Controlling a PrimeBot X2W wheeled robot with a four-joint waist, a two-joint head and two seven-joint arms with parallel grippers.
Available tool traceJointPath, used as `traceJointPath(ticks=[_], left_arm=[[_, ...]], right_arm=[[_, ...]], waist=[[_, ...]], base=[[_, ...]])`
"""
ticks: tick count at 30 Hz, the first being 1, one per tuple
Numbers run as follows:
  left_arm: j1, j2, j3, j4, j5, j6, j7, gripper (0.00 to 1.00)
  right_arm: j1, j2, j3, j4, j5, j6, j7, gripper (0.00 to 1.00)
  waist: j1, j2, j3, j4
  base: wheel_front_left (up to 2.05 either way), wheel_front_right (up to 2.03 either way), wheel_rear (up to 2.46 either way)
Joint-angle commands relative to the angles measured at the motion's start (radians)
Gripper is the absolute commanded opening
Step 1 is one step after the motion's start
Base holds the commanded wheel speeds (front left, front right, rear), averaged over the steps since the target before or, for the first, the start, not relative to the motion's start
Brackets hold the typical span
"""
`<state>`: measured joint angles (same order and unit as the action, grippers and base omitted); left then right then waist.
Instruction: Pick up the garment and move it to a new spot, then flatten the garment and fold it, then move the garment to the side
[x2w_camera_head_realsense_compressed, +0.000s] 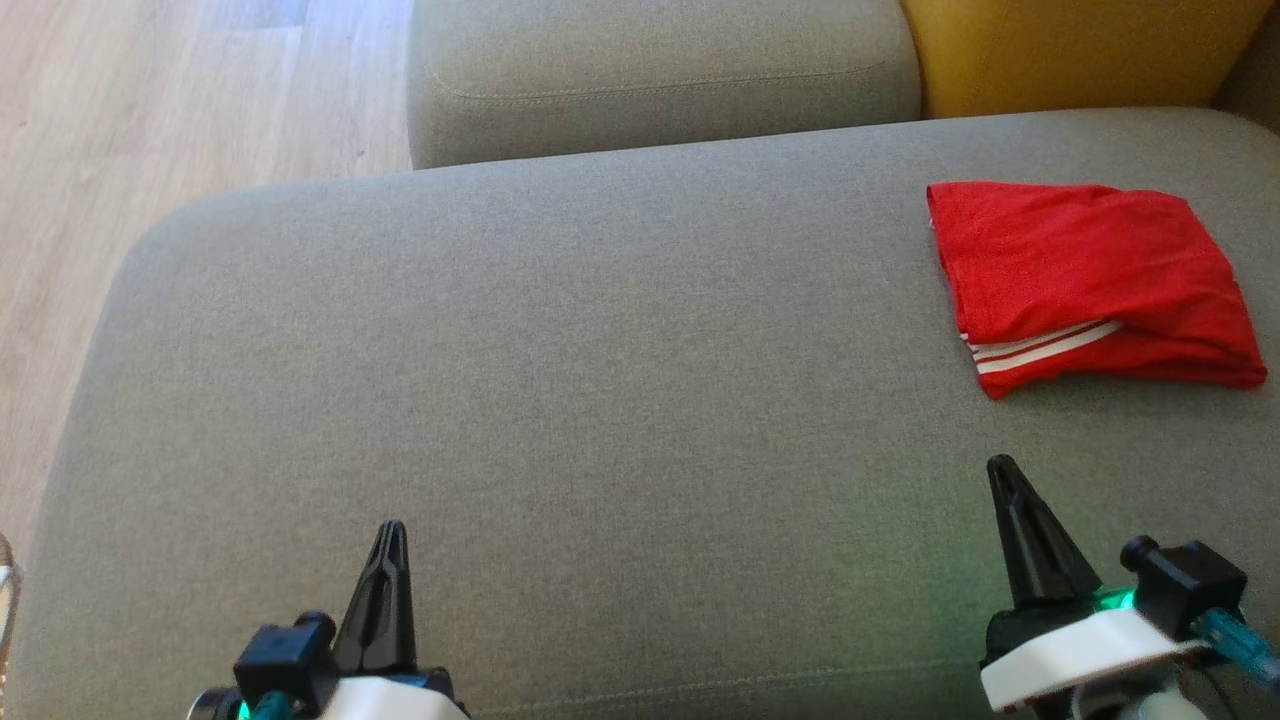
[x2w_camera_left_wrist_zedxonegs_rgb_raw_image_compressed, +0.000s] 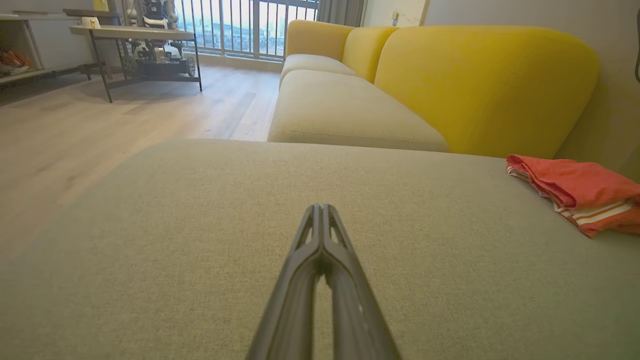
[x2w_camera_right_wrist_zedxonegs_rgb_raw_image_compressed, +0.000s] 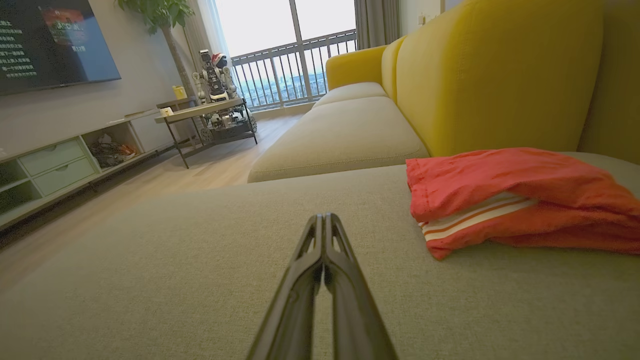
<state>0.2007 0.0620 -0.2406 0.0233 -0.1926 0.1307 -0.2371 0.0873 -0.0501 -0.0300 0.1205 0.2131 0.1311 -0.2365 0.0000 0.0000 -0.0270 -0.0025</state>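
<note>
Head view: red garment (x2w_camera_head_realsense_compressed: 1090, 280) is seen folded into a compact bundle, white stripes along its near edge. It is laid on the far right of the grey seat cushion (x2w_camera_head_realsense_compressed: 600, 400), close to the yellow backrest (x2w_camera_head_realsense_compressed: 1060, 50). Left gripper (x2w_camera_head_realsense_compressed: 391, 530) is seen at lower left, fingers pressed together to a single point. Right gripper (x2w_camera_head_realsense_compressed: 1003, 468) is seen at lower right, fingers likewise together, near the garment's striped edge but apart from it. Contact with the cushion cannot be told for either. Wood floor (x2w_camera_head_realsense_compressed: 150, 100) is seen at left, a second cushion (x2w_camera_head_realsense_compressed: 660, 70) beyond.

Left wrist view: fingers are seen closed tip to tip over bare cushion fabric. The garment (x2w_camera_left_wrist_zedxonegs_rgb_raw_image_compressed: 580, 195) is seen well off to the right, against the backrest. A table (x2w_camera_left_wrist_zedxonegs_rgb_raw_image_compressed: 135, 34) and a balcony railing (x2w_camera_left_wrist_zedxonegs_rgb_raw_image_compressed: 240, 25) are seen in the background.

Right wrist view: fingers are seen closed tip to tip. The garment (x2w_camera_right_wrist_zedxonegs_rgb_raw_image_compressed: 510, 195) is seen ahead and to the right, striped hem facing the camera, flat on the cushion. A TV (x2w_camera_right_wrist_zedxonegs_rgb_raw_image_compressed: 50, 40) is mounted on the left wall.
</note>
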Motion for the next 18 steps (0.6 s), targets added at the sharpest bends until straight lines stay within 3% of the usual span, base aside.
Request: traceJointPath(ticks=[1, 18], left_arm=[[-0.042, 0.004, 0.015, -0.026, -0.033, -0.007, 0.008, 0.00], [-0.086, 0.013, 0.049, 0.020, -0.250, -0.048, 0.046, 0.00]], right_arm=[[-0.045, -0.006, -0.001, -0.030, 0.035, 0.000, 0.007, 0.00], [-0.067, -0.014, 0.000, -0.007, 0.246, 0.000, 0.048, 0.00]], waist=[[0.0000, 0.0000, 0.000, 0.000], [0.0000, 0.0000, 0.005, 0.000]], base=[[0.00, 0.00, 0.00], [0.00, 0.00, 0.00]])
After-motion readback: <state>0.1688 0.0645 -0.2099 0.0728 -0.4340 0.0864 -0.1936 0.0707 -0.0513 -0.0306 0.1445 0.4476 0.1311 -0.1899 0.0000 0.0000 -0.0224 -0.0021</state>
